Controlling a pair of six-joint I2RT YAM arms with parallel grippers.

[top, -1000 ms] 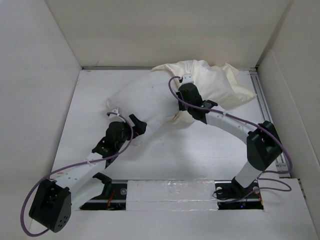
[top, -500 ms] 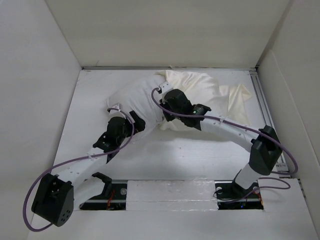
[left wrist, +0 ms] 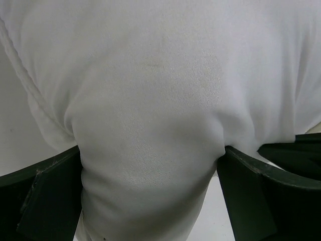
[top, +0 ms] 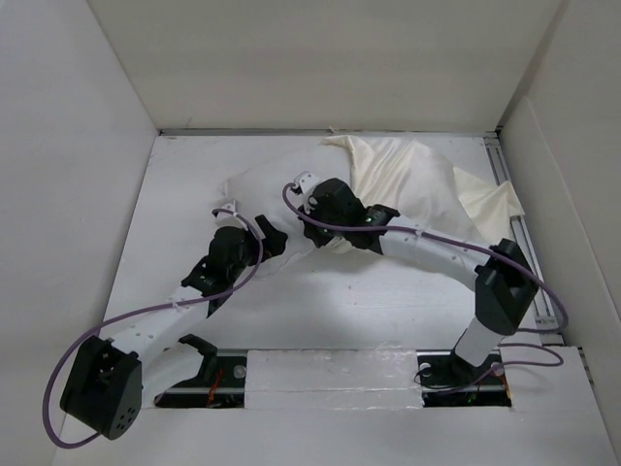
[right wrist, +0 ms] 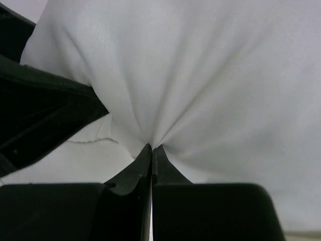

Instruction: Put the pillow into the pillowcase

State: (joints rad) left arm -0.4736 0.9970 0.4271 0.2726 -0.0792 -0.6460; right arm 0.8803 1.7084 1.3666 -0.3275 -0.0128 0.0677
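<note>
Clamped on a pinch of the pillow (top: 260,181), the right tool (top: 307,185) has been drawn left beside the left tool (top: 254,223), which is open around a thick fold; less pillow is exposed outside the upper-centre pillowcase (top: 412,180), so insertion is judged advancing

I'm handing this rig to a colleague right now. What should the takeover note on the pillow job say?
Left hand: open around a bunched near end of the plump white pillow.
Right hand: shut on a thin pinch of white fabric, apparently the pillow's, close beside the left hand.
The wrinkly cream fabric pillowcase lies at the far right and looks filled by the pillow's far end. The pillow's near-left part is bare.
Done: pillow partly in.
Left: work the bare part into the pillowcase.
</note>
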